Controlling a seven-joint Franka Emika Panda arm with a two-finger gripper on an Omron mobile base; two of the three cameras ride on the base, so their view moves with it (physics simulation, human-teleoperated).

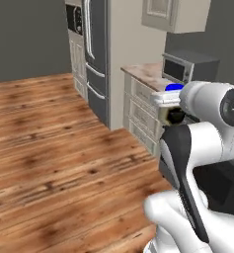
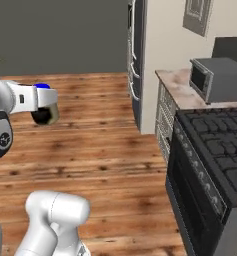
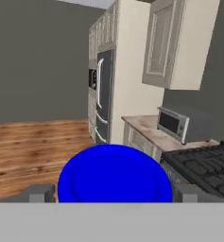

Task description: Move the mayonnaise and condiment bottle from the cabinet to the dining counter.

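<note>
Your gripper (image 3: pixel 114 194) has its two dark finger tips (image 3: pixel 38 193) standing wide on either side of the mayonnaise (image 3: pixel 114 174), and the bright blue lid sits square between them in the hand view, so you appear to be holding the jar across its full width rather than with jaws standing free. In the right base view the mayonnaise (image 2: pixel 46 106) hangs at the end of the hand over the wooden floor (image 2: pixel 100 135), well apart from any surface; in the left base view you can see its blue lid above the white hand and part of the jar's body below it. Around you stand a tall dark fridge (image 1: pixel 95 59), a marbled counter with cream drawers (image 1: pixel 144 74), a microwave (image 2: pixel 217 79) on it and a black stove (image 2: pixel 217 150) beside that. A closed wall cabinet (image 3: pixel 161 45) hangs above the microwave. No stone top with stools shows, so the carry looks far from done, and the condiment bottle remains to be fetched. The main risk is the jar slipping: it is stubby and smooth, held only by its sides, and a sharp turn or stop of the base could shake it loose onto the floor. Swing wide of the counter corner too, since a knock there could twist the jar in the grip.
</note>
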